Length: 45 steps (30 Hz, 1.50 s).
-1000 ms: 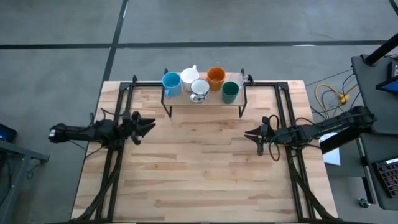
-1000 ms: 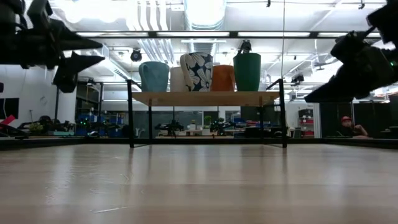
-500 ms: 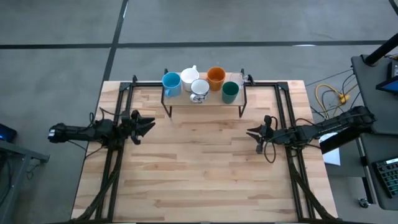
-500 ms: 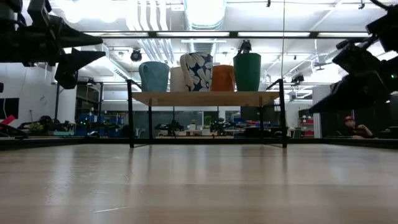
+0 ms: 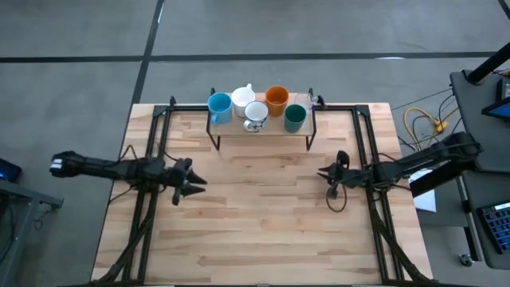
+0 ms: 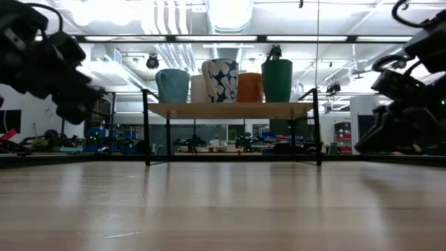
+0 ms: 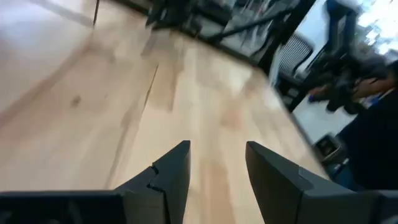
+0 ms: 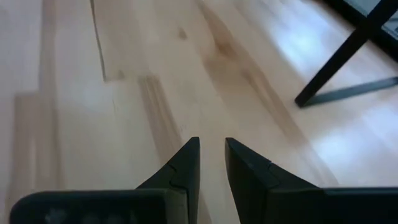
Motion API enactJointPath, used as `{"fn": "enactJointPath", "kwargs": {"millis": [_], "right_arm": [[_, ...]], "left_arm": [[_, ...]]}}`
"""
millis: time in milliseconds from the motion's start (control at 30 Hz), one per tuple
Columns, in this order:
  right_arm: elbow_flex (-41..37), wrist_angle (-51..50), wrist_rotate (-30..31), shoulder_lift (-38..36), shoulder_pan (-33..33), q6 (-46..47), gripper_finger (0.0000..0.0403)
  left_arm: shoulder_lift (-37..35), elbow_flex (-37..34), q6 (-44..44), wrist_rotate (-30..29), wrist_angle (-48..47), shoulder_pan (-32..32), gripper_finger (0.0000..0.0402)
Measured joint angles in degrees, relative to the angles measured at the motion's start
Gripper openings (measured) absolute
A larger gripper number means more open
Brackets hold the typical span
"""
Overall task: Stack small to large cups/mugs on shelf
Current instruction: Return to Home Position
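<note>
Mugs (image 6: pixel 219 80), glossy and round, crowd the light-wood shelf (image 6: pixel 230 109); left claw (image 7: pixel 217 147) gapes, right claw (image 8: pixel 212 142) barely parted.

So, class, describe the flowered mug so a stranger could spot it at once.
At the far edge of the table stands a low wooden shelf on black legs, holding a cluster of mugs. The flowered mug sits between the light blue mug and the orange mug; it alone bears dark blue and white flowers, the rest being plain.

In the low view the patterned mug (image 6: pixel 220 80) hides most of the plain white mug (image 6: pixel 196 89).
</note>
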Motion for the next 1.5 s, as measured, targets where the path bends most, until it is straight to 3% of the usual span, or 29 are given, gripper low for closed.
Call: {"fn": "enactJointPath", "kwargs": {"millis": [200, 533, 1500], "right_arm": [[0.0, 0.1, 0.1, 4.8, 0.0, 1.1, 0.0068], [0.0, 1.8, 0.2, 4.9, 0.0, 1.1, 0.0068], [0.0, 1.7, 0.2, 5.0, 0.0, 1.1, 0.0068]], "left_arm": [[7.5, 0.0, -4.4, -0.8, -0.2, 0.0, 0.0141], [13.9, -0.1, -13.4, -5.5, 1.4, 0.0, 0.0141], [23.0, -0.1, -13.4, -5.7, 3.0, 0.0, 0.0141]]}}
